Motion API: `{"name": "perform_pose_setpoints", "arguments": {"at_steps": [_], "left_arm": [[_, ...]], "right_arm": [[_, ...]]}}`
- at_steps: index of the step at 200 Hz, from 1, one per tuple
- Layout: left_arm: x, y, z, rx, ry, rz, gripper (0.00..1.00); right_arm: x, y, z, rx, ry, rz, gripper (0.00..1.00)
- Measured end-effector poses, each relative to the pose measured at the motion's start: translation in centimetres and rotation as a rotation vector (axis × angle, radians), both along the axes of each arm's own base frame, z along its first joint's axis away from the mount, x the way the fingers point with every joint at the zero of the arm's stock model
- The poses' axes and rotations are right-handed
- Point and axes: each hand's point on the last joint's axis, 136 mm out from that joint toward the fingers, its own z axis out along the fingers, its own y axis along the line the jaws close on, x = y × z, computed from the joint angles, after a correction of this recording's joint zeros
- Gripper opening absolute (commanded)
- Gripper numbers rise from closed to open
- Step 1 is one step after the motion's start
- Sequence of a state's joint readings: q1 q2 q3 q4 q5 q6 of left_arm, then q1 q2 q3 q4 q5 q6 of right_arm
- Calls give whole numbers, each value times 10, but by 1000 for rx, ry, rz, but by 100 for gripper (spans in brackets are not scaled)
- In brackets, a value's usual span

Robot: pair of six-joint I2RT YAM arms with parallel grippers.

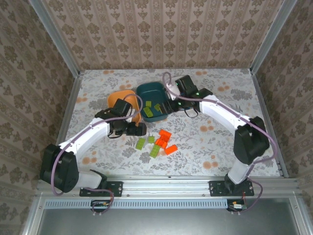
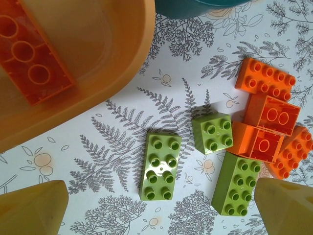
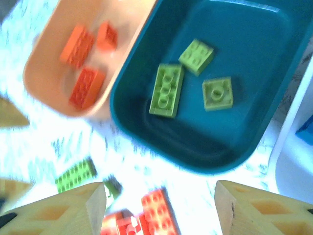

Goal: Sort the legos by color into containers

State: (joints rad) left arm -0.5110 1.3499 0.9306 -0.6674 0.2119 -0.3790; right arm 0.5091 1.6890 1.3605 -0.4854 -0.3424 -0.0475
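Three green legos [image 3: 167, 90], teal dish [image 3: 264, 49] | white dish [image 3: 296, 181] cropped | orange dish [image 3: 132, 19] blurred

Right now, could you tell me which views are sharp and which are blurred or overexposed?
Left wrist view: sharp and evenly lit, studs crisp on the lime bricks. Right wrist view: smeared, the table blown out to white, though the teal dish is readable. Top external view: even light, soft detail.

Three dishes: orange dish [image 3: 44, 68], teal dish [image 3: 259, 58], white dish [image 3: 293, 171]. Six green bricks [image 2: 160, 166]; perhaps seven orange bricks [image 2: 266, 78]; at least one blue brick [image 3: 305, 129].
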Motion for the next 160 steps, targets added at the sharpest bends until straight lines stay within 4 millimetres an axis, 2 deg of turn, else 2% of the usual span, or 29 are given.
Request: {"name": "perform_pose_setpoints", "arguments": {"at_steps": [15, 42, 58, 88, 112, 160], "left_arm": [[1, -1, 0, 0, -4, -5, 100], [4, -2, 3, -3, -18, -11, 100], [6, -3, 2, 0, -18, -16, 100], [8, -5, 0, 8, -15, -32, 100], [9, -5, 2, 11, -19, -39, 100], [8, -3, 2, 16, -18, -35, 100]], "right_arm": [[-32, -8, -17, -81, -33, 175, 62], [-109, -19, -63, -251, -62, 591, 63], [-139, -23, -82, -292, -53, 758, 63], [-146, -24, -92, -321, -98, 887, 62], [-153, -18, -111, -358, -99, 976, 62], [-152, -15, -137, -427, -94, 1039, 62]]}}
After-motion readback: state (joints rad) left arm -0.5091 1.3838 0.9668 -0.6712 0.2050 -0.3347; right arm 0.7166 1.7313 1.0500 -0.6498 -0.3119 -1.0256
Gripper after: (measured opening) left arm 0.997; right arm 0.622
